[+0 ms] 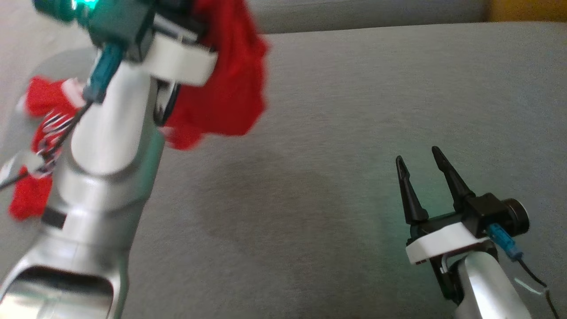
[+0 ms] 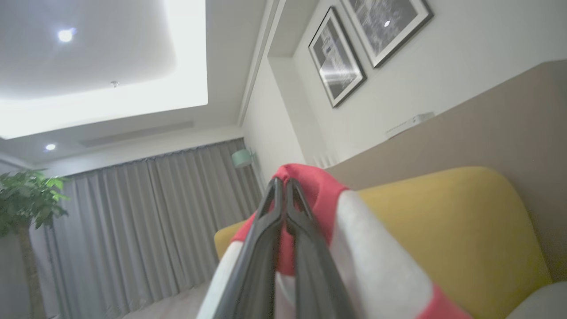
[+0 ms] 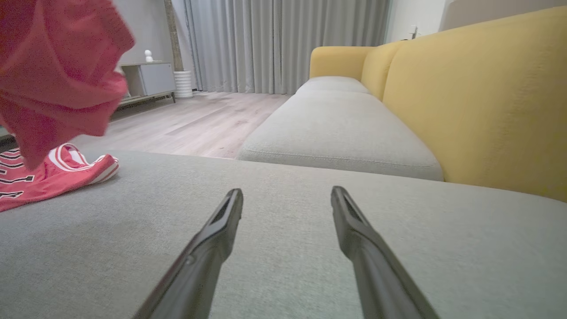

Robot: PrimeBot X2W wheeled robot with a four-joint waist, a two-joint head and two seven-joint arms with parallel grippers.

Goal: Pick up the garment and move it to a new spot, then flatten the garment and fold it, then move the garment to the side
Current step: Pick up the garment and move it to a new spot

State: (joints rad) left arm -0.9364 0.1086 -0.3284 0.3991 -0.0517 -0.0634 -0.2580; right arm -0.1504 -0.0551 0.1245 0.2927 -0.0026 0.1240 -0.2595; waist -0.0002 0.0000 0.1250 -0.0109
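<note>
Head view: looks steeply down on the grey seat cushion [image 1: 354,110]. Left wrist view: raised, tilted up toward ceiling [image 2: 110,53] and framed pictures [image 2: 336,62]. Right wrist view: low, skimming the grey seat cushion toward the curtains [image 3: 283,44]. Head and right wrist views share that cushion and, probably, the blurred red garment [image 1: 230,88].

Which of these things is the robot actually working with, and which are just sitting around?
In the job: red garment, left gripper shut on it, right gripper open, grey cushion.
Just around: yellow sofa back, curtains, framed pictures, plant, cabinet.
</note>
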